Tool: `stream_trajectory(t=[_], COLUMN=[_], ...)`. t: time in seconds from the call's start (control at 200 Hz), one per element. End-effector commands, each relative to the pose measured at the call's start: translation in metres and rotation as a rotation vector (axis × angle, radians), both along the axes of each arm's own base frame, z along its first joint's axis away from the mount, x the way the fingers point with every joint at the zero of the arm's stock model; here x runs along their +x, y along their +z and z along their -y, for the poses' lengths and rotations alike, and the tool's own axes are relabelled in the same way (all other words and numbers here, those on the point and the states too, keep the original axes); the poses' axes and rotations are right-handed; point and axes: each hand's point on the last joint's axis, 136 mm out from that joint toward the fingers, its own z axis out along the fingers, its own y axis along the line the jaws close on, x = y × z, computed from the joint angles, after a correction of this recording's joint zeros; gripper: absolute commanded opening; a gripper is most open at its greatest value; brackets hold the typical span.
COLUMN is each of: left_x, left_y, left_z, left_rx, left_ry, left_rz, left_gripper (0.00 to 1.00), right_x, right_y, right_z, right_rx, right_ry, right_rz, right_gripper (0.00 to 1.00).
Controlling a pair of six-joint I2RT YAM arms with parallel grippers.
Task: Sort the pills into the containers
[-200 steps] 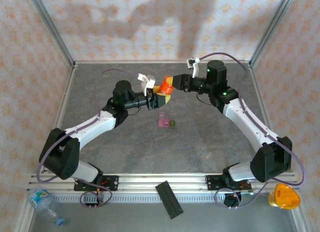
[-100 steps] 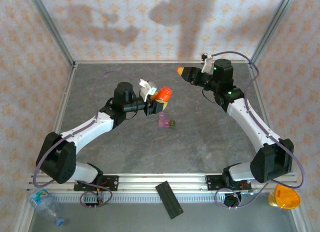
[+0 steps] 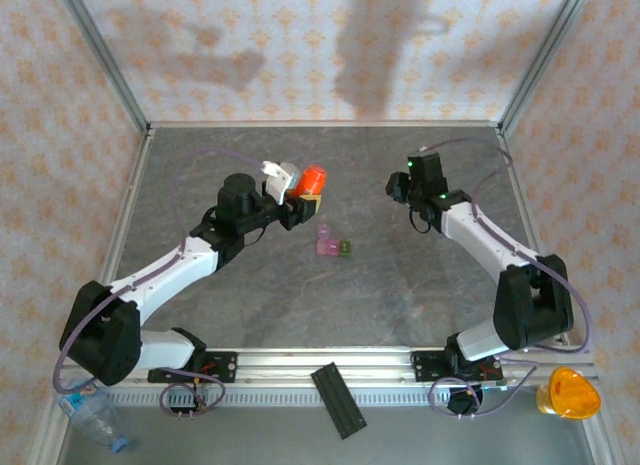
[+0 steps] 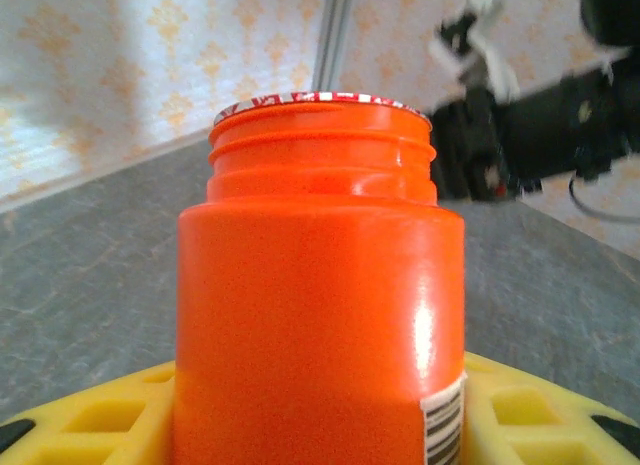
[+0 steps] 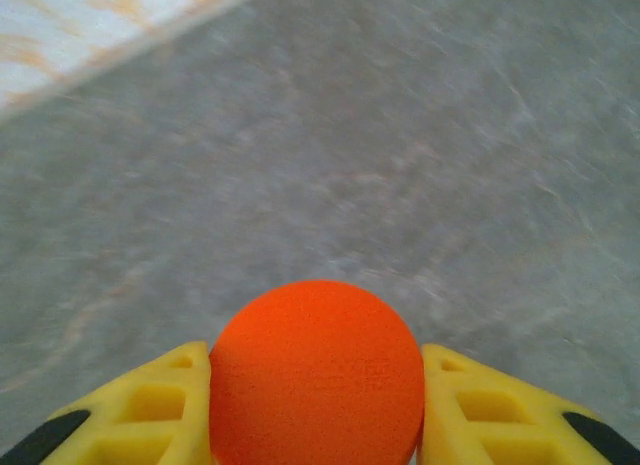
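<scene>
The left hand [image 3: 303, 192] pinches an orange bottle [image 4: 320, 285] by its sides, the threaded neck open at the top. The right hand [image 5: 316, 395] pinches an orange cap [image 5: 316, 355]. The pink and green containers [image 3: 332, 247] sit on the tabletop [image 3: 400, 295] near the bottle, between the two arms.

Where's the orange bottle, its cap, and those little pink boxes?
orange bottle [image 4: 320, 285], left wrist view, on its smooth body.
cap [image 5: 315, 375], right wrist view, middle of its round face.
pink boxes [image 3: 326, 248], top view, on the nearer pink cube.
</scene>
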Motion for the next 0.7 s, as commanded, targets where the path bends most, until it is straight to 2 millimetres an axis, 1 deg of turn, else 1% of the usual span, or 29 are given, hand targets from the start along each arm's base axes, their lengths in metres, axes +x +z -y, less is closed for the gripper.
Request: stream_trajectory(t=[0.0, 0.17, 0.37, 0.47, 0.606, 0.696], left_x=[0.005, 0.007, 0.008, 0.007, 0.005, 0.006], left_y=[0.030, 0.032, 0.027, 0.027, 0.026, 0.023], left_z=[-0.006, -0.003, 0.002, 0.005, 0.007, 0.007], left_rx=[-0.057, -0.062, -0.060, -0.064, -0.063, -0.065], left_ry=[0.053, 0.056, 0.058, 0.055, 0.056, 0.065], left_rz=[0.091, 0.089, 0.079, 0.079, 0.080, 0.072], left_gripper=[0.00, 0.00, 0.00, 0.00, 0.00, 0.00], right_x=[0.000, -0.003, -0.008, -0.012, -0.019, -0.023], right_y=[-0.024, -0.048, -0.074, -0.087, -0.101, -0.106], right_z=[0.022, 0.025, 0.029, 0.029, 0.028, 0.025], right_rx=[-0.070, -0.064, -0.075, -0.063, -0.043, -0.026], right_ry=[-0.119, -0.156, -0.198, -0.217, -0.235, -0.233], right_rz=[-0.036, -0.084, -0.147, -0.188, -0.229, -0.254], right_gripper=[0.28, 0.27, 0.27, 0.29, 0.36, 0.44])
